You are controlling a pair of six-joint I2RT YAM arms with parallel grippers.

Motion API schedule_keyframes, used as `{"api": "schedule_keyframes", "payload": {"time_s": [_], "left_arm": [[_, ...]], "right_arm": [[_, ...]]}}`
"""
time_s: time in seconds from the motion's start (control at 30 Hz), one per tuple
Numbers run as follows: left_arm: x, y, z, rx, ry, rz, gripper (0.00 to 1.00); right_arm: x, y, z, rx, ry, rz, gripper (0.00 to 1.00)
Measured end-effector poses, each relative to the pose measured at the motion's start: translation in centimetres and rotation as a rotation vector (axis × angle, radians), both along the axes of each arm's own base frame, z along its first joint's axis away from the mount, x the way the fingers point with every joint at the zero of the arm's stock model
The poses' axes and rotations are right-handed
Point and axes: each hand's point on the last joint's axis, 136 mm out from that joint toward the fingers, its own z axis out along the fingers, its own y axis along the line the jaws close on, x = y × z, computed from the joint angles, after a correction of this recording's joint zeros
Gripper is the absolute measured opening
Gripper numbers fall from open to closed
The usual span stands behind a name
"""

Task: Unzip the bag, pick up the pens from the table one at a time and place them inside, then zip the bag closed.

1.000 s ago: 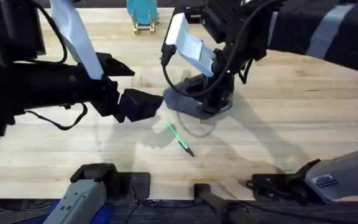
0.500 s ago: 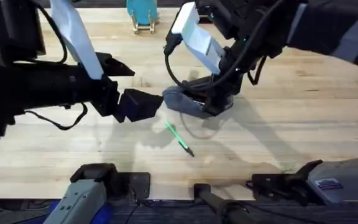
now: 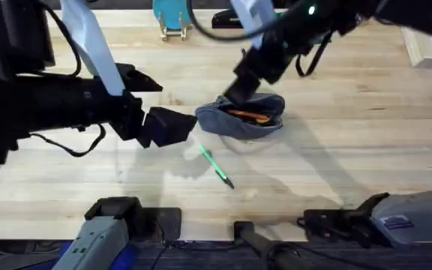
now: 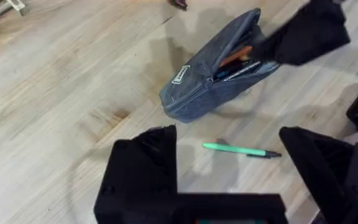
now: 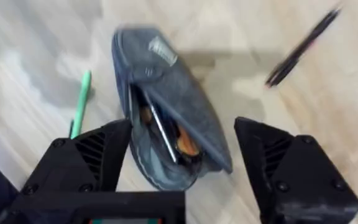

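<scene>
Now | bag (image 3: 242, 118): 1, unzipped | green pen (image 3: 216, 166): 1, on table (image 3: 366, 150)

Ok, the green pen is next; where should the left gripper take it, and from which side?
Probably at mid-barrel, from straight above, fingers across its width. The green pen lies flat and alone on the table, apart from the bag, with the open left gripper close by.

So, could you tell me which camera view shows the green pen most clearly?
The left wrist view: the green pen lies whole and sharp on the table, beside the bag. The overhead view shows it smaller, and the right wrist view shows it blurred, partly behind a finger.
</scene>
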Motion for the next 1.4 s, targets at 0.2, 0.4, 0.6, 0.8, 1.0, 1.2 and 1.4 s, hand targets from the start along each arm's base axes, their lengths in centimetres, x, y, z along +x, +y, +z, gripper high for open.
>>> {"api": "schedule_keyframes", "payload": {"time_s": [0.2, 0.4, 0.6, 0.8, 1.0, 1.2, 1.4], "left_arm": [[0.0, 0.0, 0.0, 0.0, 0.0, 0.0, 0.996], [0.0, 0.0, 0.0, 0.0, 0.0, 0.0, 0.995], [0.0, 0.0, 0.0, 0.0, 0.0, 0.0, 0.995], [0.0, 0.0, 0.0, 0.0, 0.0, 0.0, 0.995], [0.0, 0.0, 0.0, 0.0, 0.0, 0.0, 0.995], [0.0, 0.0, 0.0, 0.0, 0.0, 0.0, 0.995], [0.0, 0.0, 0.0, 0.0, 0.0, 0.0, 0.995]], "right_arm": [[2.4, 0.9, 3.0, 0.075, -0.081, -0.121, 0.998], [2.8, -0.2, 2.8, 0.055, -0.072, -0.243, 0.998], [3.7, -0.1, 3.2, 0.073, -0.103, -0.279, 0.998], [5.5, -0.8, 3.4, 0.083, -0.142, -0.351, 0.997], [7.5, -2.5, 1.6, 0.063, -0.118, -0.444, 0.997], [9.3, -3.4, 0.0, 0.055, -0.104, -0.495, 0.996], [11.4, -3.6, -2.1, 0.059, -0.102, -0.533, 0.996]]}}
